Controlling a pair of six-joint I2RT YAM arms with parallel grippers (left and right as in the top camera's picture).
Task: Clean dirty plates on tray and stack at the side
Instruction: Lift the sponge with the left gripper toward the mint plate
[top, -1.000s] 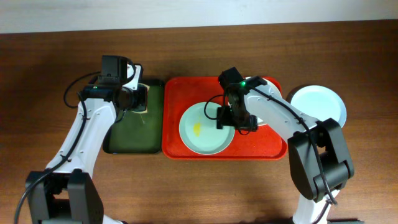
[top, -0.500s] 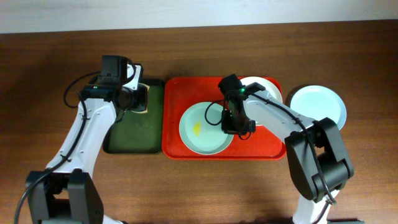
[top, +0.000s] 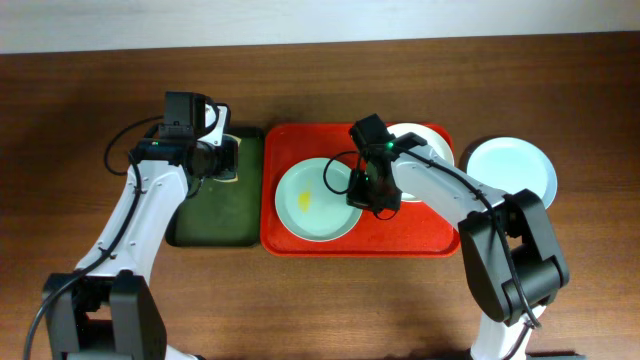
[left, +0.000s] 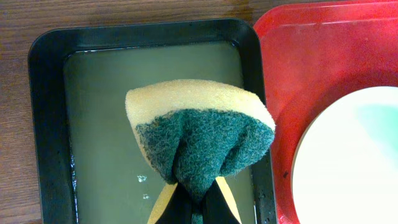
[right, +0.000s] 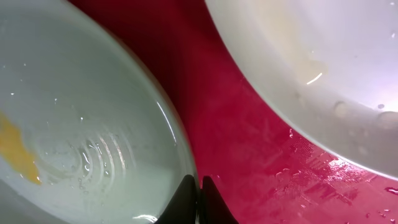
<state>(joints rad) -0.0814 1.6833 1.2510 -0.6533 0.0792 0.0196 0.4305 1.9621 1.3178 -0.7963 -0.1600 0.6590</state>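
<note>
1. Brown wooden table has a big red rectangular plastic tray on it. A narrower dark green tray of murky water sits just beside its left edge.
2. Lying in the red tray's left half is a pale green round plate with a yellow smear near its centre.
3. At that plate's right rim is the right gripper, fingers almost together and pinching the rim.
4. Back right in the red tray sits a cream-white round plate, not touching the green one.
5. Off the tray, on the wood to its right, sits a pale blue round plate.
6. Over the murky water, the left gripper is clamped on a folded yellow sponge with a green scrubby face.
</note>
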